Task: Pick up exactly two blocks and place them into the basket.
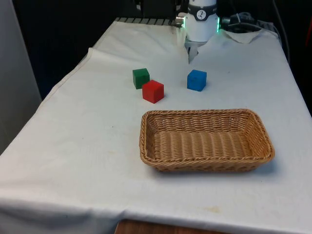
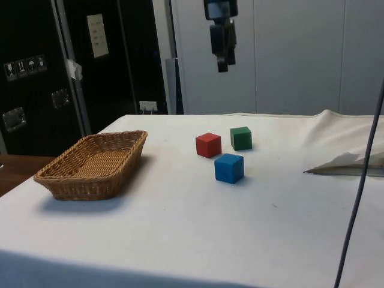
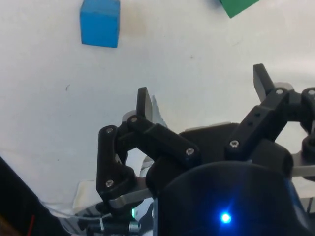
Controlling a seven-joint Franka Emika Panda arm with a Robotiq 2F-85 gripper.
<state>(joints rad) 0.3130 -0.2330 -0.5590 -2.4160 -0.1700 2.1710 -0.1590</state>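
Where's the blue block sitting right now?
In the front view, the blue block sits on the white cloth beyond the basket, apart from the red block and green block toward that view's left.

The robot's white rounded base (image 1: 202, 22) carries a dark band and green lights at its sides, while the black gripper (image 3: 202, 105) is built of angular linkage bars pinned with silver screws, its two fingers (image 3: 142, 102) ending in thin dark tapered tips above a glossy black housing.
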